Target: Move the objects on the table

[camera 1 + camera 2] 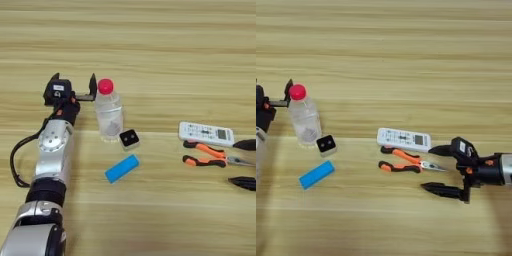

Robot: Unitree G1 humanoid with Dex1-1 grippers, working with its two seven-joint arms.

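A small clear bottle with a red cap stands upright left of the table's centre. Just in front of it to the right sits the tiny black cube with a white base. My left gripper is open right beside the bottle on its left. Its right finger is next to the red cap, and nothing is between the fingers. My right gripper is open low over the table at the right. The metal tip of the orange pliers lies between its two fingers.
A blue block lies in front of the cube. A white remote lies just behind the pliers, close to the right gripper's far finger. My left forearm runs up from the bottom left corner.
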